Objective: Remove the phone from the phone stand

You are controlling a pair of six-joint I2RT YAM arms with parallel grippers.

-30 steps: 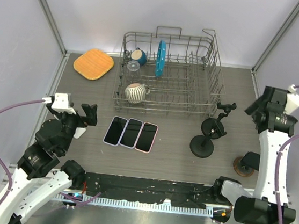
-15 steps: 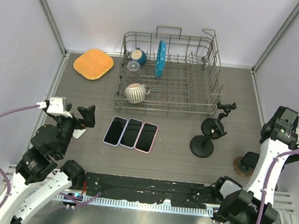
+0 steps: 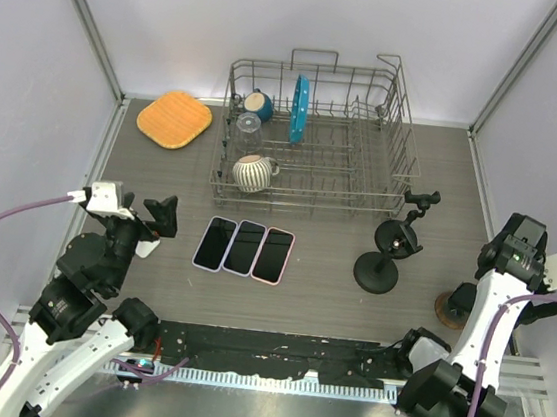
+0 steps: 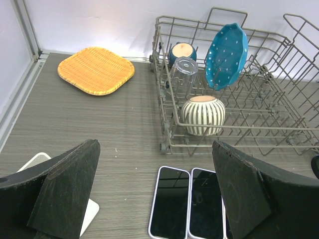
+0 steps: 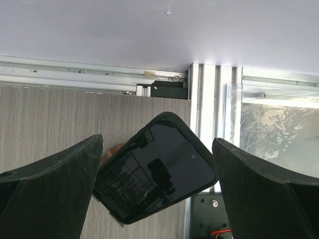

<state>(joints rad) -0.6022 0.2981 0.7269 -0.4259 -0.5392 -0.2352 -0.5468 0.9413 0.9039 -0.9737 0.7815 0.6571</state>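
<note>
The right tool point(image 5: 157, 144) was wide open and had hold of nothing. It hung over the phone point(image 5: 154, 172), with one finger showing on each side of it. The phone was dark and tilted. It sat on the phone stand point(image 3: 445, 310), the one with the brown foot, right by the right edge of the table point(image 3: 328, 305), toward the near corner.

The left tool point(image 4: 154, 147) was wide open too, with nothing in it. It was by the left edge of the table, over a flat white thing point(image 4: 32, 160).

Three flat phones point(image 3: 245, 248) lay side by side in the middle of the table. Two black stands point(image 3: 377, 270) stood to the right of them. A wire dish rack point(image 3: 399, 122) sat at the back edge, with a blue plate point(image 3: 299, 108), a striped cup point(image 3: 252, 172), a glass point(image 3: 249, 125) and a teal mug point(image 3: 259, 103) in it. An orange mat point(image 3: 174, 118) lay in the back left corner.
</note>
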